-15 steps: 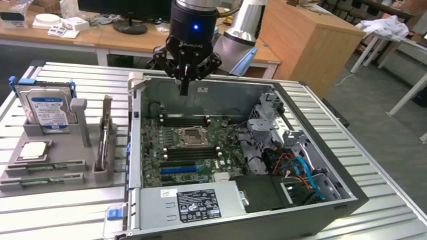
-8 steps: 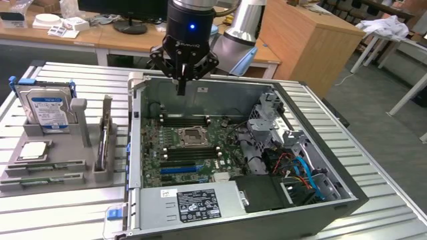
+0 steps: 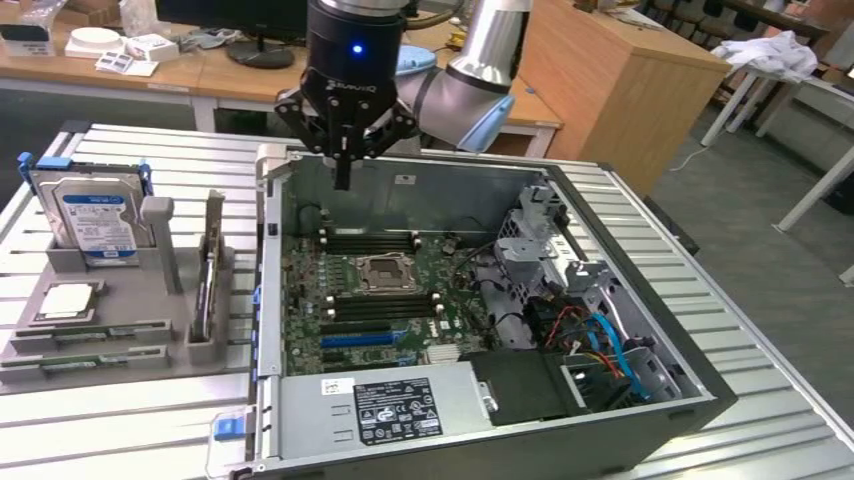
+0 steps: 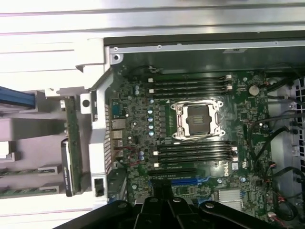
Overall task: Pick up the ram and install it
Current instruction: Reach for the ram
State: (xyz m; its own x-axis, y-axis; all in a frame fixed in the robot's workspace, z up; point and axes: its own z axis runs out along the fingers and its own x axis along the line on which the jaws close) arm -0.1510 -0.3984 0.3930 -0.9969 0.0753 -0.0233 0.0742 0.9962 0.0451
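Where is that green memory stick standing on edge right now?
The memory stick stands in the gray rack at the exterior view's left, in front of the hard drive.

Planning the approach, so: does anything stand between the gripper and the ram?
Nothing visible does. The gripper hangs above the computer case's rear, and the ram stands on edge in the gray holder outside the case, open from above.

ram (image 3: 210, 265) in holder (image 3: 134, 300), beside case (image 3: 441, 195)
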